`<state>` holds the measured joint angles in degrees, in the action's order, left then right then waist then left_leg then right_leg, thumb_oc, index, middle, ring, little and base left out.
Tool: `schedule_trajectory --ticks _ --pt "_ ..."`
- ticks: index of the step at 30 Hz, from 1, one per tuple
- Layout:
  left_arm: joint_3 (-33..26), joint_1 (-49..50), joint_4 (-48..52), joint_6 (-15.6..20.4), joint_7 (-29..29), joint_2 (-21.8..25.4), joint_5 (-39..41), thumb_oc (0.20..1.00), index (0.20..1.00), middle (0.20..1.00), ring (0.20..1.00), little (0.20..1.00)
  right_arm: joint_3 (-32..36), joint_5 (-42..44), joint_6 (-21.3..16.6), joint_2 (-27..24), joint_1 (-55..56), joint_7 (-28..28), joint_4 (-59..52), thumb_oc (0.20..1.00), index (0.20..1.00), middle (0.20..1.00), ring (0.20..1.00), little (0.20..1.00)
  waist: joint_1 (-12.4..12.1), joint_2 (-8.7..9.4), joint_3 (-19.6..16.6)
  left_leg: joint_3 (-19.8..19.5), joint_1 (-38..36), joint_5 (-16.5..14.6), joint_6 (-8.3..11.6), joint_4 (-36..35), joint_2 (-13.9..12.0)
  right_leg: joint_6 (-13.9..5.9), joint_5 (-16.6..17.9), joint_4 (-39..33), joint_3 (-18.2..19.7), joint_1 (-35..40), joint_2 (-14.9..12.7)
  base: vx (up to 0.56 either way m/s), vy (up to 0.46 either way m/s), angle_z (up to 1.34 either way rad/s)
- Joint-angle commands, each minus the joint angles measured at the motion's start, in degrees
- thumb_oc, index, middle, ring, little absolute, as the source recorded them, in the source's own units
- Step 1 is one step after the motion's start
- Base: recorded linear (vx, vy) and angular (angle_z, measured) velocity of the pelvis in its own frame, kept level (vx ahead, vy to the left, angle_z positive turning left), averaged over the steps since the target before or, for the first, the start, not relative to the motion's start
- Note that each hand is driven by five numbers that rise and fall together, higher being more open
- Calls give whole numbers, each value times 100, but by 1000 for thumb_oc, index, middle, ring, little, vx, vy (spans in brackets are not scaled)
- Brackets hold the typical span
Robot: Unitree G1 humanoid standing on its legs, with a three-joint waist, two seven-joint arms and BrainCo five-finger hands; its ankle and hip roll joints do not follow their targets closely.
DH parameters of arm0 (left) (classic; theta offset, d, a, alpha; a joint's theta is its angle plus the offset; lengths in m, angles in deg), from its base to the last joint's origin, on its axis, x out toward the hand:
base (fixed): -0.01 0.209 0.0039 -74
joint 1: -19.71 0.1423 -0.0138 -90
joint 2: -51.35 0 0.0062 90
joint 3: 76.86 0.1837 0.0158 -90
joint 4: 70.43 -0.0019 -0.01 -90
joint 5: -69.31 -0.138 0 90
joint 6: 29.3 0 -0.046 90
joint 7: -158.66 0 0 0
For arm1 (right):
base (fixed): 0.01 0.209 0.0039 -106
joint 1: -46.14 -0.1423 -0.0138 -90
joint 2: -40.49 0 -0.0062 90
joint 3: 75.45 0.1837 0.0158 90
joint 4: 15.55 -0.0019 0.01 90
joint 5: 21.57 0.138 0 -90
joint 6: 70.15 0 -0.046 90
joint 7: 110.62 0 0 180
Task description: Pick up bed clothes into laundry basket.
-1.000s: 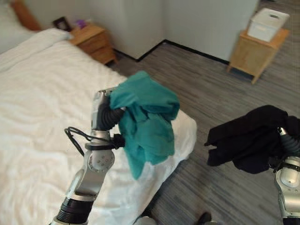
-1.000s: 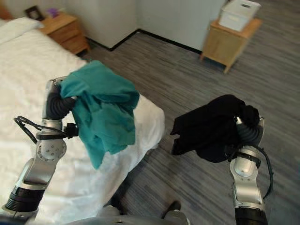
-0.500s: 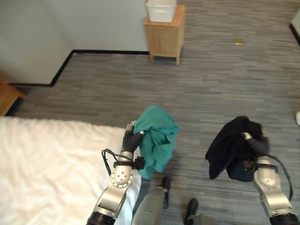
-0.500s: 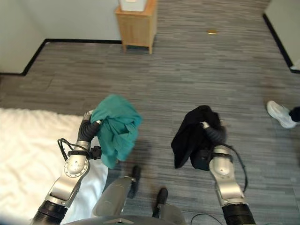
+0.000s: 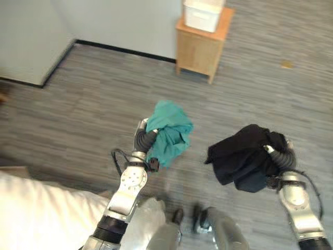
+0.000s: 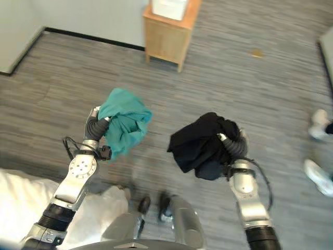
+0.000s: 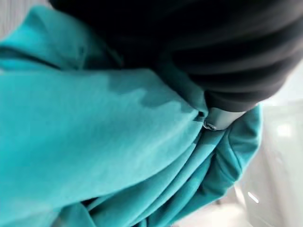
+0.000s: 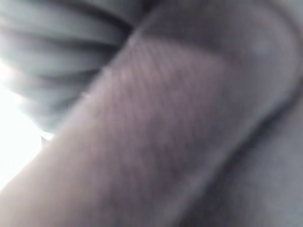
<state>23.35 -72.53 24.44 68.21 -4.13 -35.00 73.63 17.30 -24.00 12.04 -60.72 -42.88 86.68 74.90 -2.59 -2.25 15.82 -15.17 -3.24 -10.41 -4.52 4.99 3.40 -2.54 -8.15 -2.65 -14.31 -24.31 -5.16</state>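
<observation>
Teal cloth [image 5: 169, 134] is draped over the left hand [image 5: 141, 126], black cloth [image 5: 244, 159] over the right hand [image 6: 235, 139]; the fingers of both are nearly closed. Both bundles should be kept high, probably, till the white basket [image 5: 203, 12] is reached.

Clearance: open floor ahead, obstacles at the edges.
Grey floor [image 5: 104, 99] lies bare between the arms and the wooden nightstand [image 5: 202, 46] by the wall; a white bin [image 5: 203, 13] sits on it. White bed [image 5: 36, 213] borders the left arm; a person's shoes [image 6: 318, 166] stand at far right.
</observation>
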Motion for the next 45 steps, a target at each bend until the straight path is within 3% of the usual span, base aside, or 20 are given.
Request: schedule_trajectory --ticks 1,4,5,6,8,9,10,13,15,17,20,22,24,26,27,29,30,34,39,45 --pt "-113 166 316 337 -66 356 11 200 200 200 200 200 222 -340 -245 -17 -454 357 -178 200 200 200 200 200 -184 304 -382 330 -1395 -192 509 -999 -682 -773 1290 -133 -325 739 -70 924 -263 1" --pt "-52 211 279 359 -69 293 -25 200 200 200 200 200 159 -478 -208 -67 -319 389 -134 200 200 200 200 200 -177 261 -540 400 -1294 464 852 496 -956 -484 1410 -44 -1 1333 217 766 -276 40" --pt "-31 241 296 318 -45 245 72 200 200 200 200 200 90 -496 -220 -136 -358 450 -168 200 200 200 200 200 -283 342 -419 523 -395 1207 928 2632 -925 -181 1299 -110 10 1910 297 563 -289 77" --pt "-30 234 300 314 -46 249 73 200 200 200 200 200 97 -495 -219 -133 -364 450 -168 200 200 200 200 200 -263 369 -418 495 -316 1207 922 2711 -883 -182 1325 -116 -6 1883 259 462 -326 55" --pt "-21 226 482 324 -84 349 58 200 200 200 200 200 104 -544 -216 -186 -522 652 -177 200 200 200 200 200 -528 480 -208 488 650 1171 633 4315 -649 8 1106 -207 111 2377 343 338 -236 -34" --pt "-27 239 560 332 -57 371 90 200 200 200 200 200 110 -566 -191 -229 -575 709 -185 200 200 200 200 200 -611 510 -165 605 945 912 533 4443 -661 31 964 -229 174 2551 380 616 -156 -95" --pt "-4 229 563 294 -4 335 181 200 200 200 200 200 118 -634 -134 -243 -679 830 -170 200 200 200 200 200 -781 524 -97 780 1454 404 443 3844 -518 5 726 -235 275 2791 375 478 -56 -99" --pt "30 222 537 314 -20 298 210 200 200 200 200 200 112 -812 -88 -271 -683 912 -131 200 200 200 200 200 -931 543 -101 884 1578 286 410 2766 -152 -87 635 -235 490 2931 357 402 80 -92" --pt "85 251 542 316 8 319 153 200 200 200 200 200 159 -959 -93 -312 -729 1042 -89 200 200 200 200 200 -1016 403 -240 851 1604 716 481 970 -27 -139 458 -235 578 3140 528 558 126 -103" --pt "186 184 512 350 44 279 -5 200 200 200 200 200 191 -1015 -118 -396 -924 1242 -76 200 200 200 200 200 -1111 273 -372 1429 1524 1568 513 -655 -78 -77 62 -235 434 3613 696 659 90 -75" --pt "208 120 545 330 81 263 -76 200 200 200 200 200 215 -916 -159 -307 -984 1208 -282 200 200 200 200 200 -1202 352 -482 1663 1450 1652 375 -832 2 -43 -25 -235 466 3871 729 505 62 -41" --pt "286 143 581 309 -44 333 -66 200 200 200 200 200 270 -991 -211 -275 -917 1142 -381 200 200 200 200 200 -1296 534 -642 1462 1221 1611 165 -952 181 -119 -114 466 580 3909 729 538 80 37" --pt "312 198 625 265 -44 418 -75 200 200 200 200 200 408 -1043 -210 -396 -961 1125 -533 200 200 200 200 200 -1228 658 -602 1421 906 1483 45 -933 169 -551 173 1867 519 3510 654 302 66 7" --pt "405 88 584 263 27 484 -110 200 200 200 200 200 539 -1069 -222 -593 -1272 1219 -691 200 200 200 200 200 -1027 514 -491 1236 501 1376 9 -989 -19 -909 610 3355 518 2536 547 295 83 12" --pt "447 -17 534 283 107 463 -123 200 200 200 200 200 681 -1121 -194 -839 -1494 1346 -763 200 200 200 200 200 -952 386 -505 1145 365 1326 42 -999 -146 -874 590 3560 363 2172 339 245 43 41" --pt "469 -86 514 301 121 441 -123 200 200 200 200 200 795 -1274 -124 -1085 -1601 1500 -764 200 200 200 200 200 -907 367 -498 1090 319 1270 82 -999 -164 -783 439 3268 253 2156 174 251 -44 57" --pt "487 -104 537 379 131 430 -219 200 200 200 200 200 1132 -1584 5 -1567 -1761 1921 -777 200 200 200 200 200 -855 360 -520 968 218 1127 168 -999 -181 -595 137 2379 188 2200 -50 252 -86 58" --pt "646 -91 445 515 109 466 -290 200 200 200 200 200 1337 -1946 413 -2461 -2045 2319 -251 200 200 200 200 200 -857 526 -682 816 77 945 272 -999 -199 -612 449 908 340 2540 -187 228 -148 86" --pt "665 75 444 518 97 388 -321 200 200 200 200 200 1115 -1862 394 -2688 -2386 2378 -76 200 200 200 200 200 -912 621 -832 850 -27 760 351 -999 -262 -650 662 434 376 2809 -158 135 -131 50" --pt "669 226 409 578 72 462 58 200 200 200 200 200 -98 -1216 279 -3183 -3428 1636 760 200 200 200 200 200 -1046 697 -900 746 -15 761 529 -999 -364 -566 640 87 93 3106 -109 76 -112 -3"
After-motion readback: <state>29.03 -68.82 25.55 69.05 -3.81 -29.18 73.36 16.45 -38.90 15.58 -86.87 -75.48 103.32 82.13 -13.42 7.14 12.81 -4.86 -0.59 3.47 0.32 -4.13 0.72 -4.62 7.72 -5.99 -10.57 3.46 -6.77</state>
